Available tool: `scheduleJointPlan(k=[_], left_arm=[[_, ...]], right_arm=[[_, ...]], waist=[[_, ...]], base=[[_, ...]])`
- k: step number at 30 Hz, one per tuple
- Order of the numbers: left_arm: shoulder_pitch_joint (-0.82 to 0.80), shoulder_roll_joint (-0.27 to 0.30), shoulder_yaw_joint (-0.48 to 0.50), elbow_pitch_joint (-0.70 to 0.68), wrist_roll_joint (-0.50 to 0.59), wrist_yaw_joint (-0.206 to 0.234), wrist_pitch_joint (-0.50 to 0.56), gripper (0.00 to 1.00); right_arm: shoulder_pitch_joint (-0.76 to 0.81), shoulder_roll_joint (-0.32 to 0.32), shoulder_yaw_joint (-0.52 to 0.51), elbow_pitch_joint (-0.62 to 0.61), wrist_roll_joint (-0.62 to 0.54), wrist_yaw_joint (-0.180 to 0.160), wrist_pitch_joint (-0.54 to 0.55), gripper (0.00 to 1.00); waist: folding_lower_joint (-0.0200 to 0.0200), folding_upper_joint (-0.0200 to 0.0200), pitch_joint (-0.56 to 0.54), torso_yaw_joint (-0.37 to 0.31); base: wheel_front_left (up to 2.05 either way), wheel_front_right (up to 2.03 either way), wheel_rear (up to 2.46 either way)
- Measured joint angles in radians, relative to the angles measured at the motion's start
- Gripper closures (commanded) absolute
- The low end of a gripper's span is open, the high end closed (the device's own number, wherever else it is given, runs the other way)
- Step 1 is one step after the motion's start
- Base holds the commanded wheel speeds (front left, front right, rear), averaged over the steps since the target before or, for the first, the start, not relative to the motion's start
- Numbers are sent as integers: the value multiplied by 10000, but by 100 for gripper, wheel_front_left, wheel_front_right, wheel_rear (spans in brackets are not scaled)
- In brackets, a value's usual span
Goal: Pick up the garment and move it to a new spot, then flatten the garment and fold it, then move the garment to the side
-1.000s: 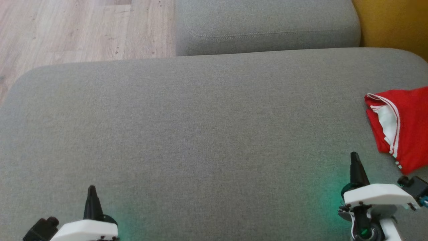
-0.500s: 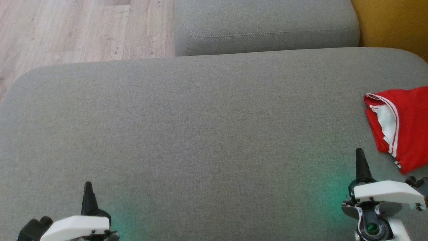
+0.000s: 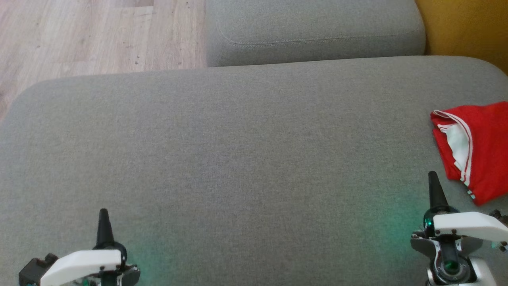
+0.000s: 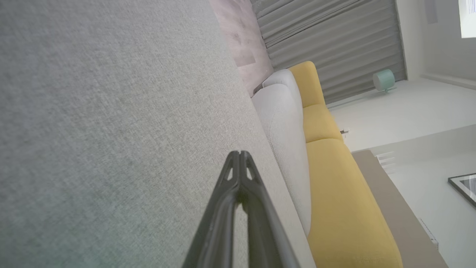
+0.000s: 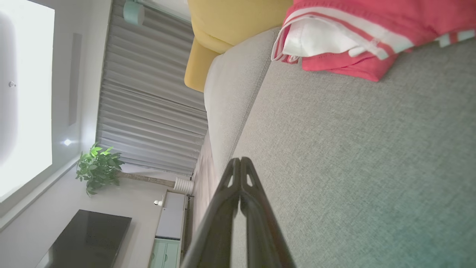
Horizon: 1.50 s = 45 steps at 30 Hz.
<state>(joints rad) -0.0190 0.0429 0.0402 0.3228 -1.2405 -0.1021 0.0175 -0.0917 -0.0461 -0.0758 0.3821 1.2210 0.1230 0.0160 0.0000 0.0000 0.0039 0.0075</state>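
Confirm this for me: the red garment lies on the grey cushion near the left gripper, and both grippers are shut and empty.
Wrong side: the red garment lies near the right gripper, not the left, as the head view shows. The rest holds.

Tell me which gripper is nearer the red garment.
Right. The right gripper is just below and left of the red garment in the head view, apart from it. The left gripper is far across the grey cushion, at the lower left.

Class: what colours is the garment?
Red with white stripes and lining; clearest in the right wrist view.
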Motion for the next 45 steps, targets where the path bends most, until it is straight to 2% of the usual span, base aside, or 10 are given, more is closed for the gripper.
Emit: scheduleJointPlan(k=[32, 45], left_arm=[[-387, 0, 322, -397, -3614, -215, 884, 100], [-413, 0, 332, -408, -3628, -215, 884, 100]], right_arm=[[14, 2, -575, -945, 3768, 0, 913, 100], [16, 2, -585, -957, 3806, 0, 913, 100]], waist=[[0, 0, -8, -75], [0, 0, -9, -75]], base=[[0, 0, 0], [0, 0, 0]])
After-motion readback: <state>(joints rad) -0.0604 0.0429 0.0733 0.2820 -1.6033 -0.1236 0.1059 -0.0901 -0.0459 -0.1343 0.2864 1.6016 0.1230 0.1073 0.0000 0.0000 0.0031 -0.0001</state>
